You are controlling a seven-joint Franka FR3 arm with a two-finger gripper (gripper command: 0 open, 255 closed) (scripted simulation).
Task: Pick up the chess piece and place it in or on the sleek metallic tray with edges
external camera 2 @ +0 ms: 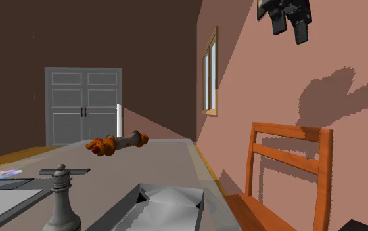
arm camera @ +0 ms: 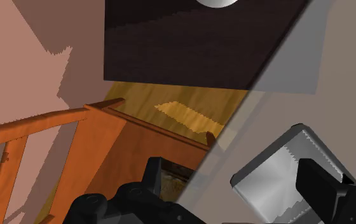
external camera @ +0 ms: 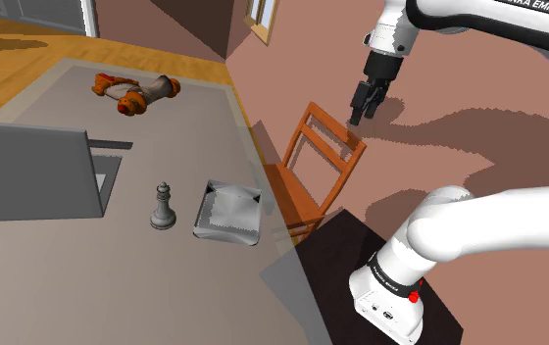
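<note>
The tray is rendered in silvery grey with lighter streaks (brightest near its middle). Beside the tray, the chess piece is shown in plain mid grey on a duller grey worktop. Beyond the tray, a chair is coloured orange-brown against a salmon-pink wall. The gripper is drawn all black.

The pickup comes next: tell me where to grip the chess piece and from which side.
Grip the chess piece at its slim neck, coming straight down: it stands upright on a wide base, and the tray sits close beside it.
</note>
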